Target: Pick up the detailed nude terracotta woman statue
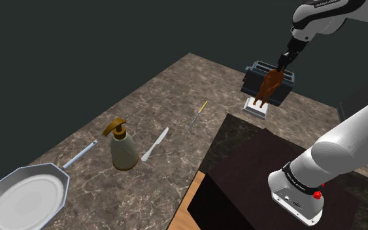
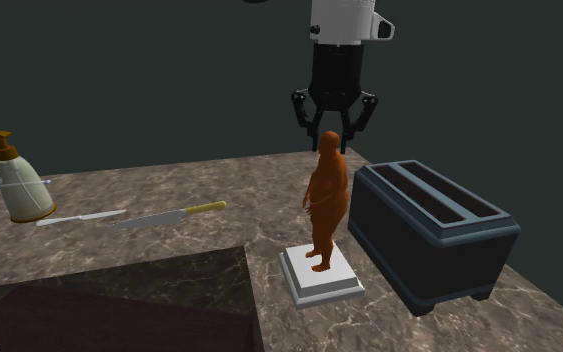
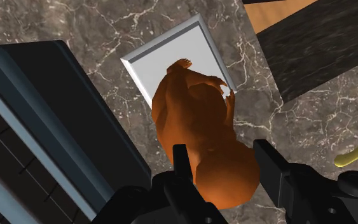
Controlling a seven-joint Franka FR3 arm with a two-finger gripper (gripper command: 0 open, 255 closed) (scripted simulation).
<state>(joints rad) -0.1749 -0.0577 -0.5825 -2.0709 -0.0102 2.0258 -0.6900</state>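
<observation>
The brown marbled worktop (image 2: 219, 185) carries a dark blue-grey toaster (image 2: 429, 235). Just beside it stands the statue (image 2: 326, 200), a glossy orange-brown nude woman, full-bodied and upright on a white square base (image 2: 321, 285). The arm points straight down over her. The tool (image 2: 333, 128) is released, its fingers spread either side of her head.

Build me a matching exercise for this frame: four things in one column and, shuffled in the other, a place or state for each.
1. orange-brown woman statue
2. dark blue-grey two-slot toaster
3. beige soap dispenser with bronze pump
4. all-black two-finger gripper

A. nearest the white plate
B. open around the statue's head
C. standing on a white square base
D. right beside that base

Pairs: 1-C, 2-D, 3-A, 4-B.
</observation>
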